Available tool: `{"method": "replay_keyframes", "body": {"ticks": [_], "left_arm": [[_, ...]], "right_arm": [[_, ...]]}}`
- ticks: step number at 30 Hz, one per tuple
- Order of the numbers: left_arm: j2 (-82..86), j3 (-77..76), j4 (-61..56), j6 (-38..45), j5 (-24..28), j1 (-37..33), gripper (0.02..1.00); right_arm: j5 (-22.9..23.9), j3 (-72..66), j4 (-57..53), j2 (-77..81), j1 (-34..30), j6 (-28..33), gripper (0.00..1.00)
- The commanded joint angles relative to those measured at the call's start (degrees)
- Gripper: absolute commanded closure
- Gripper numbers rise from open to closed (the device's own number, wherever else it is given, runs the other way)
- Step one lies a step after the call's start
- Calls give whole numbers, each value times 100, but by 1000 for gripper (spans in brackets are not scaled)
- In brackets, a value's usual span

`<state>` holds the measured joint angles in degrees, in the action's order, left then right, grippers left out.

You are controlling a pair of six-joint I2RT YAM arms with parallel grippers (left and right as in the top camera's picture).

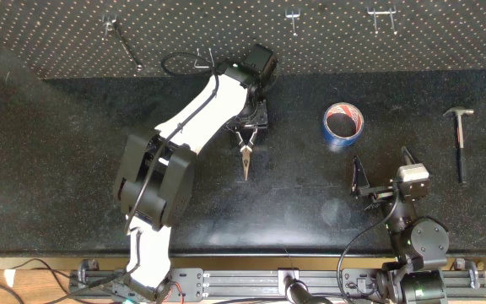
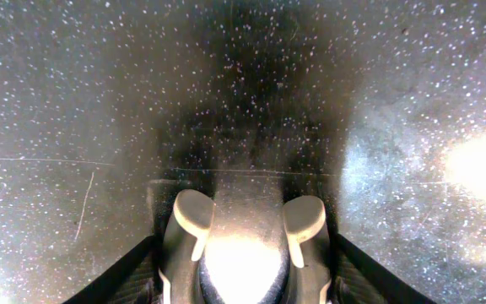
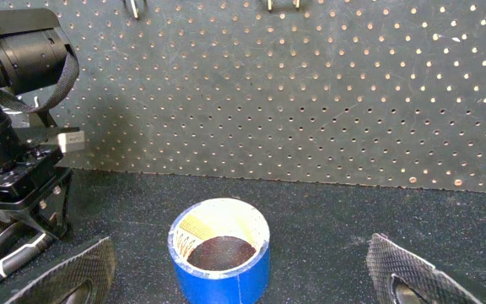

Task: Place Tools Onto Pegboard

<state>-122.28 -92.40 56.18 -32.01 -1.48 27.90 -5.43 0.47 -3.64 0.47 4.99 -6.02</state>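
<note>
The pliers (image 1: 245, 159) lie on the black table top, nose toward the arms' bases. My left gripper (image 1: 245, 131) is down at their handle end. In the left wrist view the two pale handle ends (image 2: 194, 215) sit between its dark fingers (image 2: 133, 270), which press on the handles' outer sides. My right gripper (image 1: 384, 166) stands open near the front right, facing a blue tape roll (image 3: 220, 249) that stands apart from its fingers. A hammer (image 1: 459, 139) lies at the far right. A wrench (image 1: 127, 44) hangs on the pegboard (image 1: 327, 42).
Bare hooks (image 1: 292, 17) and a further pair of hooks (image 1: 382, 17) stick out of the pegboard's upper right. The tape roll (image 1: 342, 124) stands between the pliers and the hammer. The left arm's wrist (image 3: 24, 93) stands close to the pegboard's foot.
</note>
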Motion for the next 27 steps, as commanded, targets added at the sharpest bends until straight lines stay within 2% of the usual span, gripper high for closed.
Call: {"method": "replay_keyframes", "body": {"ticks": [1, 5, 6, 8, 10, 13, 14, 15, 16, 17, 21, 27], "left_arm": [[-186, -76, 61, -13, 63, -13, 643], [-186, -76, 55, -15, 214, -13, 702], [-186, -76, 42, -15, 212, -15, 989], [-166, -79, 61, -11, 208, -4, 989], [219, -79, 201, -9, -20, -20, 989], [1694, -76, 866, 44, -852, -20, 989], [2225, -74, 807, 398, -1239, -20, 991], [2616, 33, 466, 643, -1707, -22, 991], [2968, 372, -354, 1067, -1847, -101, 989], [3279, 837, -1318, 1176, -1840, -341, 991], [3353, 957, -2739, 1373, -1825, -1161, 987], [3351, 957, -3694, 1390, -1580, -1209, 989]], "right_arm": [[28, -24, -15, -42, 42, -83, 27], [28, -24, -15, -42, 42, -83, 25], [28, -24, -15, -42, 42, -81, 27], [28, -24, -15, -42, 42, -83, 25], [28, -24, -15, -42, 42, -83, 25], [28, -24, -15, -42, 42, -83, 25], [28, -24, -15, -42, 42, -81, 25], [28, -24, -15, -42, 42, -83, 25], [28, -24, -15, -42, 42, -83, 25], [28, -24, -15, -42, 42, -83, 27], [28, -24, -15, -42, 42, -83, 25], [28, -24, -15, -42, 42, -81, 25]]}}
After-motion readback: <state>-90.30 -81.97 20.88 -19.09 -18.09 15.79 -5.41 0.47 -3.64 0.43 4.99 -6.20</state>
